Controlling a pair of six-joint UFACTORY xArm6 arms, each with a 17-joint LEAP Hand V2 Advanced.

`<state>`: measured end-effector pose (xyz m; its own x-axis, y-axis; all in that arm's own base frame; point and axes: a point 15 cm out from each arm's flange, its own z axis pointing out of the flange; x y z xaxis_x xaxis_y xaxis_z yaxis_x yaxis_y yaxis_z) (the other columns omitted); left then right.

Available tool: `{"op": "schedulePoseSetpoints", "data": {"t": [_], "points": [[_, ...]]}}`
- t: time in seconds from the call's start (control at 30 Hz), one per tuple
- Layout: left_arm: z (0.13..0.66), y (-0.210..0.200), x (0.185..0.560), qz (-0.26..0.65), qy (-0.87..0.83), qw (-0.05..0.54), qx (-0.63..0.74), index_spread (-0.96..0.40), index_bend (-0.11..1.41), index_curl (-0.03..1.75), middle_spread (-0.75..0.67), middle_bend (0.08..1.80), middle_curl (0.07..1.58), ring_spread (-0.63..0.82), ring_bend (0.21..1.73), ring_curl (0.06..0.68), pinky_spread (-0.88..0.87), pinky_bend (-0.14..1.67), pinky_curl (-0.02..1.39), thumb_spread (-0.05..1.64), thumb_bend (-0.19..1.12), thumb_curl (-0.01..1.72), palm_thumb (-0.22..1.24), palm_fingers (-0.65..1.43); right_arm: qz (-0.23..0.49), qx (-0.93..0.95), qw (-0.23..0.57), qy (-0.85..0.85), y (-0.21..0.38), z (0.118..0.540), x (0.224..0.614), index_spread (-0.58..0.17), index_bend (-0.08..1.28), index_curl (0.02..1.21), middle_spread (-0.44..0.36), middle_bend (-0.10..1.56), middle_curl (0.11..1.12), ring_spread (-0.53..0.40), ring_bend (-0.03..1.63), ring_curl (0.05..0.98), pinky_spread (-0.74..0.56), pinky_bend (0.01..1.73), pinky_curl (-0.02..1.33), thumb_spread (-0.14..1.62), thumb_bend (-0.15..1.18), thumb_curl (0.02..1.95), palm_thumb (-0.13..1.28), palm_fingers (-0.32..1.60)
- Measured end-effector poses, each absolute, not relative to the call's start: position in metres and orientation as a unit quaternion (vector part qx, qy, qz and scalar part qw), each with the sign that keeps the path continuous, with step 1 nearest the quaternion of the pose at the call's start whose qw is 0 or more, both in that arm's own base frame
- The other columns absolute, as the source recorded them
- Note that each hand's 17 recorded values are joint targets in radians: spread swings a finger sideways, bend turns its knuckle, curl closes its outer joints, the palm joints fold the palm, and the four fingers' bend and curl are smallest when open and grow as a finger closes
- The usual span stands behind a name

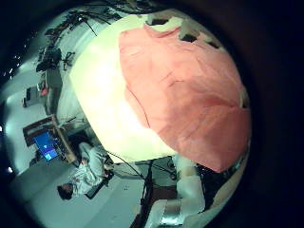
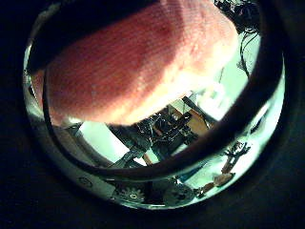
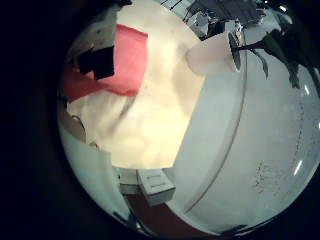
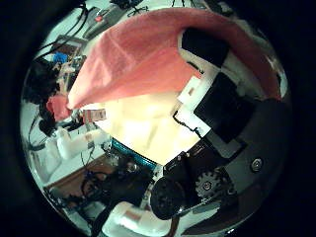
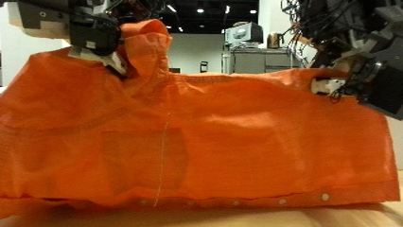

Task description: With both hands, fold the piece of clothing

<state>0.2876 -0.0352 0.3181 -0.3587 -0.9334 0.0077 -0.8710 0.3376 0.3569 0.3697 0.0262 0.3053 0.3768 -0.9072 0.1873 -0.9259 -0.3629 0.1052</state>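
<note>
both hands (image 5: 113, 43) (image 5: 338, 80) gripping raised garment (image 5: 189, 142)

both arms hang from the top of the outside view, hands raised high and well apart. left hand (image 5: 111, 43) at upper corner, fingers curled and pinching the orange garment (image 5: 189, 142), partly wrapped in its fabric. right hand (image 5: 353, 76) at the opposite upper edge, black and white fingers (image 4: 212, 94) closed on the cloth edge.
</note>
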Motion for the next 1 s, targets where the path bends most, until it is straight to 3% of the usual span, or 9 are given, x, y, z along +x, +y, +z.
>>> {"op": "schedulePoseSetpoints", "data": {"t": [0.57,1.0], "points": [[0.268,-0.005,0.411,-0.151,-0.766,0.139,0.609,-0.41,1.40,0.70,-0.10,0.42,0.48,0.26,0.40,0.182,0.32,0.16,0.15,1.39,-0.01,0.32,0.65,0.32,0.030,0.809,0.115,-0.576,0.043,0.263,0.482,-0.221,1.17,0.74,-0.128,1.33,0.72,-0.215,1.36,0.682,-0.25,1.23,0.81,1.23,-0.01,0.60,1.02,1.15],[0.210,0.012,0.485,-0.133,-0.745,0.118,0.643,-0.40,1.37,0.71,-0.10,0.42,0.47,0.29,0.41,0.192,0.39,0.16,0.16,1.39,-0.01,0.32,0.63,0.28,0.000,0.797,0.119,-0.593,0.067,0.201,0.549,-0.223,1.17,0.73,-0.128,1.33,0.71,-0.213,1.36,0.685,-0.25,1.21,0.84,1.26,-0.02,0.58,0.94,1.13]]}}
